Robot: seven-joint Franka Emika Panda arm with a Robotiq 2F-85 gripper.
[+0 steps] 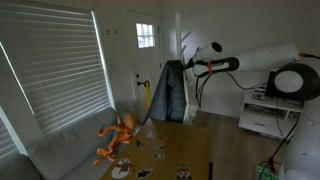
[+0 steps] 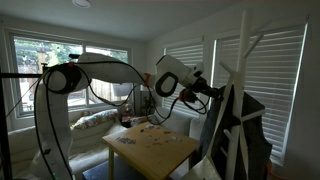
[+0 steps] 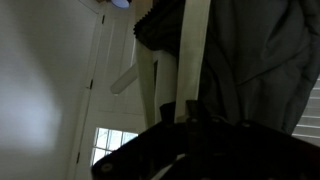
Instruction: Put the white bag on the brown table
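Note:
A dark jacket [image 1: 170,95] hangs on a white coat rack [image 2: 240,55]. Pale straps [image 3: 195,50] run down over it; they seem to belong to the white bag, whose body I cannot make out. My gripper [image 1: 186,66] is up at the rack's top, against the jacket, also seen in an exterior view [image 2: 208,92]. In the wrist view the dark fingers [image 3: 182,108] sit at the lower end of one strap; too dark to tell whether they grip it. The brown table [image 1: 175,150] stands below, also in an exterior view [image 2: 160,152].
Small objects lie scattered on the table [image 2: 150,128]. An orange plush toy [image 1: 118,135] sits on the grey sofa [image 1: 60,150]. A white door [image 1: 145,55] is behind the rack, and a white cabinet [image 1: 262,115] stands by the robot base. Window blinds [image 1: 55,60] line the wall.

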